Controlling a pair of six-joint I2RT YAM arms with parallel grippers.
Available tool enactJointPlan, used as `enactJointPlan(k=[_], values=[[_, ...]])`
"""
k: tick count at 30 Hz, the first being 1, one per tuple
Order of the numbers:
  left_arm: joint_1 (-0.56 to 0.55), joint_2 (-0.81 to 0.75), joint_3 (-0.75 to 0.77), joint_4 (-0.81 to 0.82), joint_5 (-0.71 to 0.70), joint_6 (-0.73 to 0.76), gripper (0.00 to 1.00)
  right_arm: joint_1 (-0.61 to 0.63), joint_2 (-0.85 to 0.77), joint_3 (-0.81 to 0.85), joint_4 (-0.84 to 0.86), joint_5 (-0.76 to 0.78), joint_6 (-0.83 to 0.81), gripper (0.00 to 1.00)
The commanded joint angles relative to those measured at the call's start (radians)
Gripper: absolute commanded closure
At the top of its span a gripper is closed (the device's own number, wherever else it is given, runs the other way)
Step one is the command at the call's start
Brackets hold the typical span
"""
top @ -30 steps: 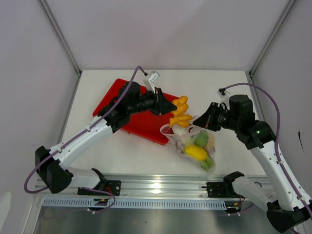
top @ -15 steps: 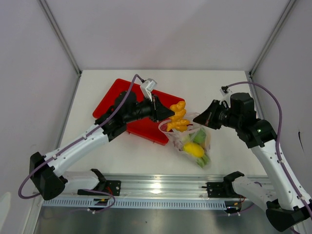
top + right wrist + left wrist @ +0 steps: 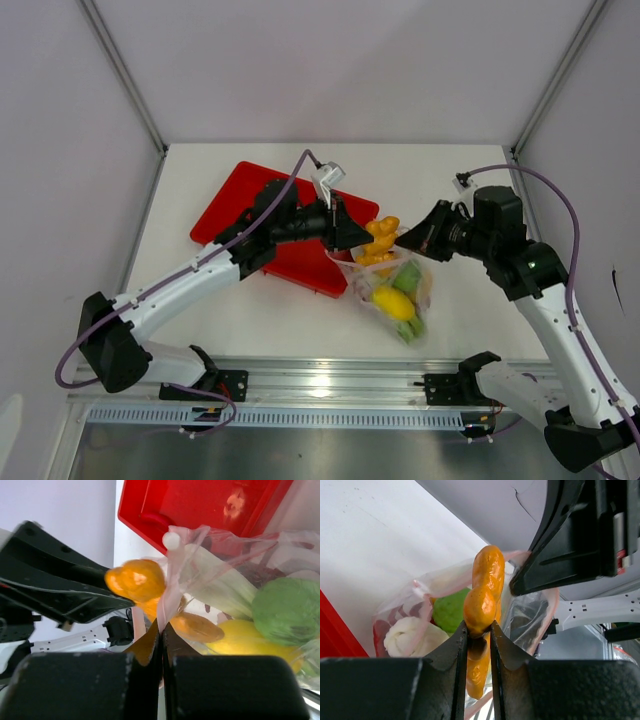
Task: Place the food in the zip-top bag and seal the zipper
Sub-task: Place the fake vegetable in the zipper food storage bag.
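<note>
White table (image 3: 480, 170): bag mouth held up for loading.
The right gripper (image 3: 408, 240), pinched shut on the rim of the zip-top bag (image 3: 398, 296), lifts the mouth so the left gripper (image 3: 360, 238), narrowly clamping the orange ruffled piece (image 3: 381, 240), can feed it in from nine o'clock. The bag lies at four o'clock of the red tray (image 3: 232, 205).

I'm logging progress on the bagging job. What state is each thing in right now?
Left gripper: shut on the orange ruffled piece.
Right gripper: shut on the zip-top bag's mouth edge.
Orange ruffled piece: held at the bag's mouth, not released.
Zip-top bag: open, holding yellow fruit, green fruit and leek.
Zipper: unsealed.
Red tray: flat on the table.
</note>
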Motion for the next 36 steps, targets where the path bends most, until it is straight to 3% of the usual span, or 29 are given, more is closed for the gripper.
enactJointPlan(k=[1, 9, 17, 19, 20, 22, 23, 24, 29, 33, 35, 36], values=[[-0.016, -0.015, -0.039, 0.078, 0.018, -0.007, 1.00, -0.004, -0.006, 0.090, 0.093, 0.008, 0.044, 1.00], [-0.025, -0.010, -0.068, 0.091, -0.011, -0.030, 1.00, -0.012, 0.016, 0.142, 0.096, 0.017, 0.055, 1.00], [-0.035, 0.066, 0.032, -0.023, 0.019, -0.010, 0.99, -0.015, 0.023, 0.153, 0.105, -0.003, 0.060, 1.00], [-0.035, 0.060, 0.026, -0.037, -0.008, -0.004, 0.74, -0.018, 0.022, 0.162, 0.090, -0.002, 0.052, 1.00], [-0.035, 0.051, 0.016, -0.044, -0.025, -0.001, 0.52, -0.021, 0.020, 0.171, 0.084, -0.002, 0.046, 1.00], [-0.035, 0.013, 0.012, -0.066, -0.073, 0.019, 0.36, -0.024, 0.017, 0.174, 0.073, -0.011, 0.035, 1.00], [-0.035, -0.004, 0.013, -0.089, -0.112, 0.029, 0.14, -0.024, 0.016, 0.170, 0.071, -0.020, 0.029, 1.00], [-0.035, -0.032, 0.015, -0.110, -0.129, 0.042, 0.01, -0.023, 0.014, 0.165, 0.068, -0.028, 0.026, 1.00], [-0.035, -0.191, -0.020, -0.104, -0.234, 0.065, 0.01, -0.023, -0.010, 0.122, 0.056, -0.046, -0.017, 1.00], [-0.032, -0.216, 0.073, -0.323, -0.488, 0.030, 0.00, -0.024, -0.017, 0.096, 0.065, -0.081, -0.026, 1.00], [-0.029, -0.213, 0.082, -0.354, -0.518, 0.022, 0.01, -0.023, -0.018, 0.097, 0.062, -0.086, -0.040, 1.00], [-0.021, -0.214, 0.067, -0.339, -0.466, 0.026, 0.00, -0.024, -0.015, 0.097, 0.056, -0.089, -0.044, 1.00]])
